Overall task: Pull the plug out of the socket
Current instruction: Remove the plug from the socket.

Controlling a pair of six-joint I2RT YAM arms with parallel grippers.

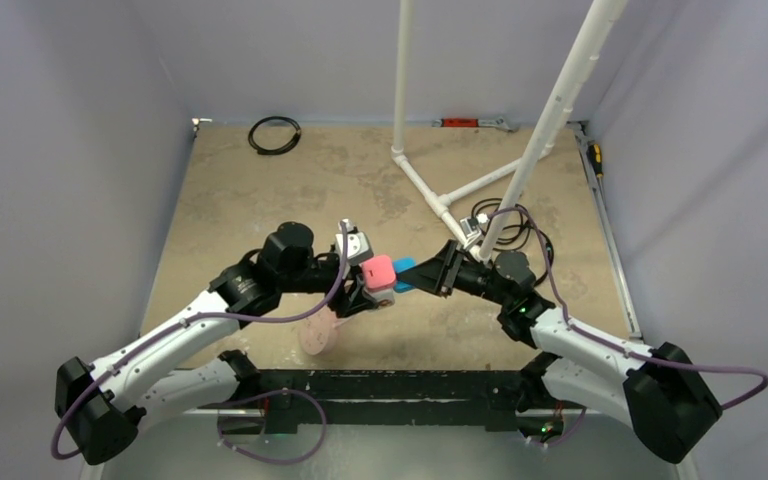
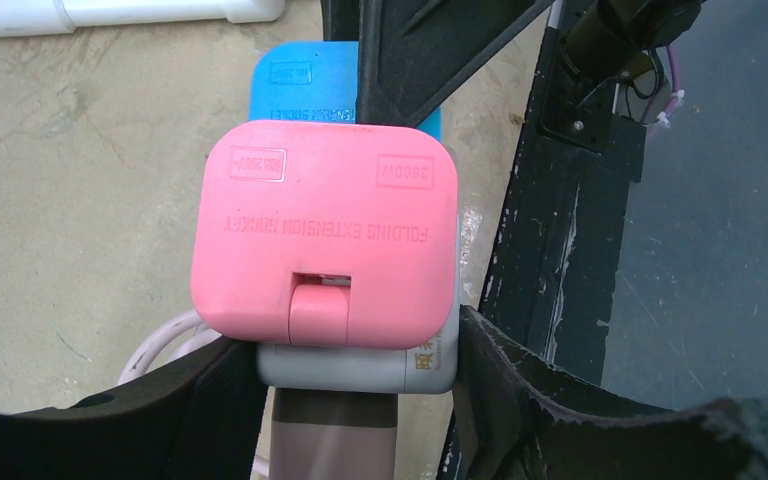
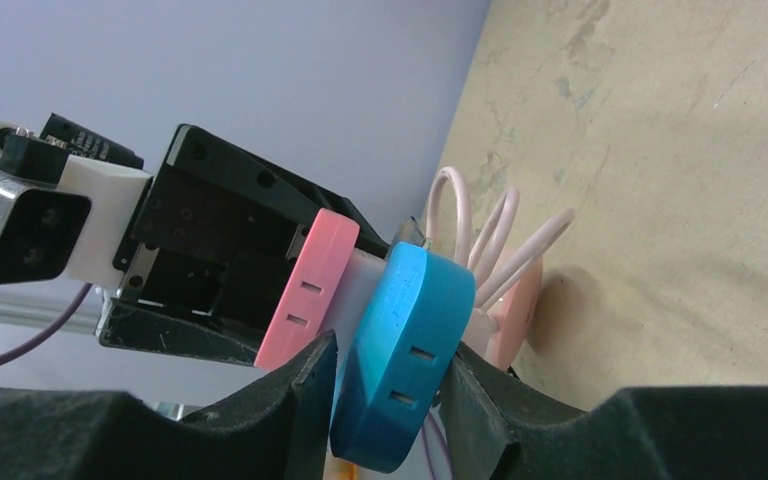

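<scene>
Left wrist view is the clearest. My left fingers (image 2: pixel 505 385) are clamped on two sides of the small white-grey plastic cube socket (image 2: pixel 360 368). The flat, rounded-square pink plastic plug (image 2: pixel 325 225) lies flat against the cube face that looks at this camera. On the opposite face sits a flat blue plastic piece (image 3: pixel 405 340) of the same shape. My right fingers (image 3: pixel 290 400) stand on either side of this blue piece, not of the plug. I cannot tell if they press it. So pink, white and blue run in one line toward my right arm, with the blue piece at the far end, between my right fingers. I judge the pull must follow this line, away from the socket. The thin coiled pink cable (image 3: pixel 495 235) hangs behind.
</scene>
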